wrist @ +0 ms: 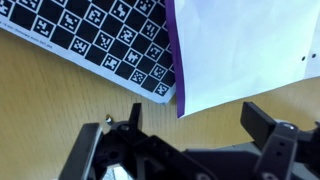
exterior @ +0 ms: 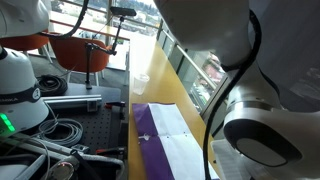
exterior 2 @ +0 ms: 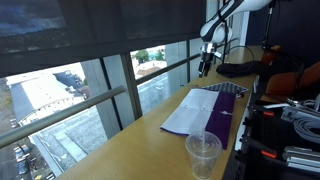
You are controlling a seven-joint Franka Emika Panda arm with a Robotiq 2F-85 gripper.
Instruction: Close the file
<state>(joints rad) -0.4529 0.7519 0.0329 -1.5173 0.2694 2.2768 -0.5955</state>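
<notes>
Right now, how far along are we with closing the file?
Done: nothing yet. The file lies open on the table, its white sheets showing.
In hand: the gripper hovers above a corner of the file, jaws open and empty in the wrist view.
Left: catch the cover and fold it over the sheets.

Daylight from the windows [exterior 2: 100, 95] is the main source; the blind [exterior 2: 70, 25] above reads dark. In the wrist view the white paper [wrist: 250, 50] is nearly overexposed and the pincer [wrist: 192, 120] is dim and soft. The arm [exterior: 250, 70], close to an exterior view's lens, is blurred.
</notes>
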